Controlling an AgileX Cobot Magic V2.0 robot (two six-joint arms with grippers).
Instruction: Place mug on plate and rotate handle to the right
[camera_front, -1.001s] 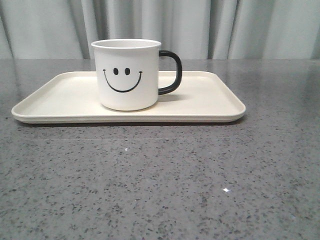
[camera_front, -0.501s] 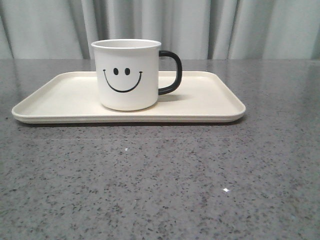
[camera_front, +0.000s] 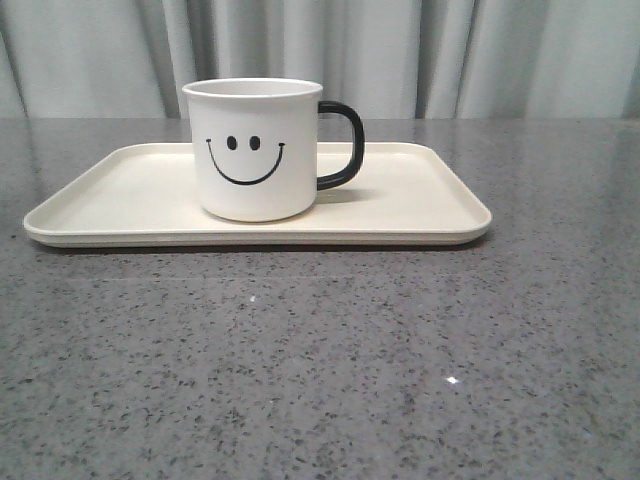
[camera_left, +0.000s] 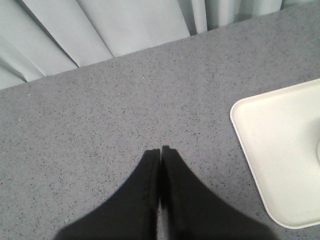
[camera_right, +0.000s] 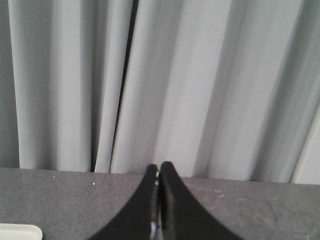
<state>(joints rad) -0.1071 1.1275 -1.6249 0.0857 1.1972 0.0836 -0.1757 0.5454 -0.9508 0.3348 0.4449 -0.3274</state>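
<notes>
The white mug (camera_front: 255, 150) with a black smiley face stands upright on the cream plate (camera_front: 420, 205), left of the plate's middle. Its black handle (camera_front: 343, 145) points to the right. No gripper shows in the front view. In the left wrist view my left gripper (camera_left: 160, 150) is shut and empty over bare table, with a corner of the plate (camera_left: 280, 150) beside it. In the right wrist view my right gripper (camera_right: 159, 167) is shut and empty, facing the curtain, with a small corner of the plate (camera_right: 20, 231) at the edge.
The grey speckled table (camera_front: 320, 360) stretches in front of the plate. A pale grey curtain (camera_front: 450, 55) hangs behind the table's far edge.
</notes>
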